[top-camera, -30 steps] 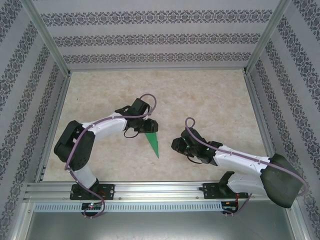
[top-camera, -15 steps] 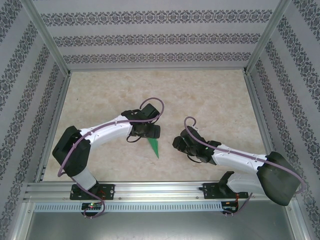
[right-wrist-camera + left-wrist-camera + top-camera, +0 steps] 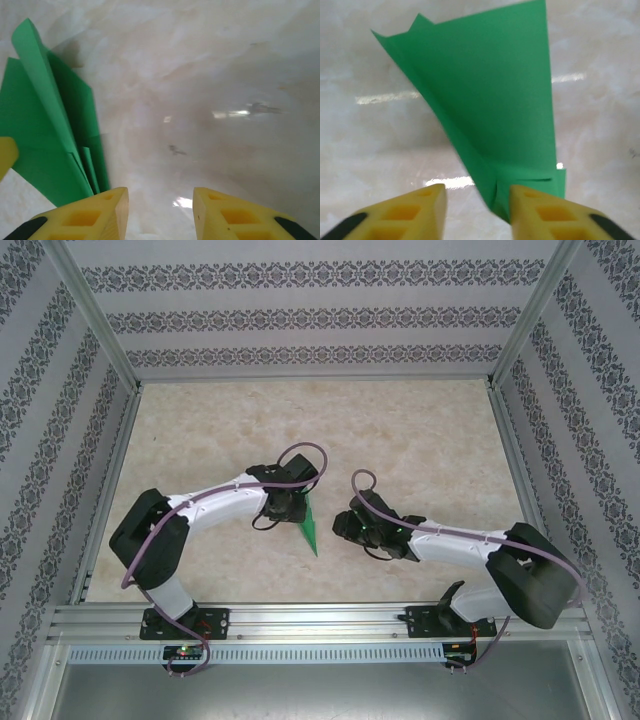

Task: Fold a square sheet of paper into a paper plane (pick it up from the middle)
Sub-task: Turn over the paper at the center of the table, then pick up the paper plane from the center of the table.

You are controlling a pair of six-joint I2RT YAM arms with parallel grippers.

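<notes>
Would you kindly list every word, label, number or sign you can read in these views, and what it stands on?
There is none to read.
The paper plane is plain green, unmarked.
The yellow fingers bear no lettering.
The wall pattern is ornament, not letters.
Small parts on the base rail are too small to tell.
</notes>
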